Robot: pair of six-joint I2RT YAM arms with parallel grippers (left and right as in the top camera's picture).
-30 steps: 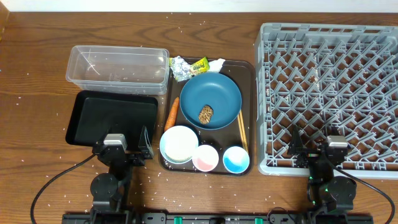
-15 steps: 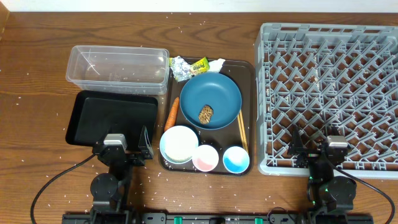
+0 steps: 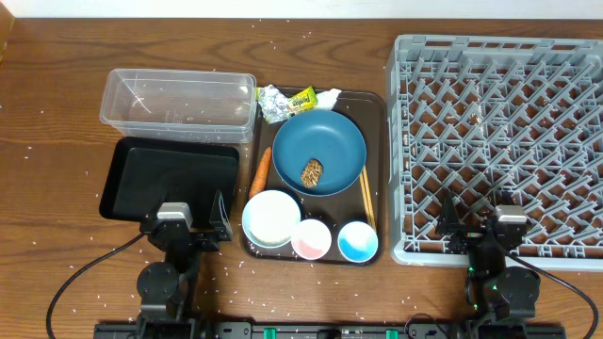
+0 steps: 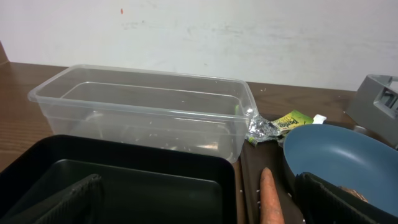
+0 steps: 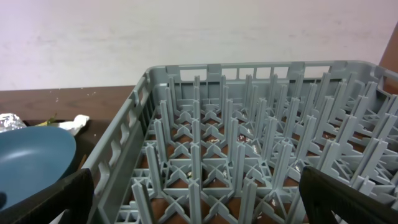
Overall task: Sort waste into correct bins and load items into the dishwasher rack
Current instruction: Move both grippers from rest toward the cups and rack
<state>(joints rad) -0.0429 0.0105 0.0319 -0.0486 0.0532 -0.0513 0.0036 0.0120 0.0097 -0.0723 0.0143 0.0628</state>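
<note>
Presently both pairs of fingers stand spread wide and hold nothing: the left fingers (image 4: 62, 202) are at the near edge of the black tray (image 3: 170, 174), the right fingers (image 5: 46, 202) at the near edge of the dishwasher rack (image 3: 499, 141). The clear tub (image 3: 179, 73) sits just behind the black tray on the desk (image 3: 57, 113). Between these and the rack lies the brown serving tray (image 3: 382, 169). It carries the blue dish (image 3: 316, 141) with a brown food lump (image 3: 312, 172) in it, the carrot (image 3: 260, 171) at the dish's left and the chopsticks (image 3: 366, 202) at its right. The white bowl (image 3: 271, 218), pink cup (image 3: 311, 238) and light blue cup (image 3: 358, 241) are in a row in front. Foil (image 3: 273, 102), yellow wrapper (image 3: 301, 98) and tissue (image 3: 328, 97) lie at the far edge.
</note>
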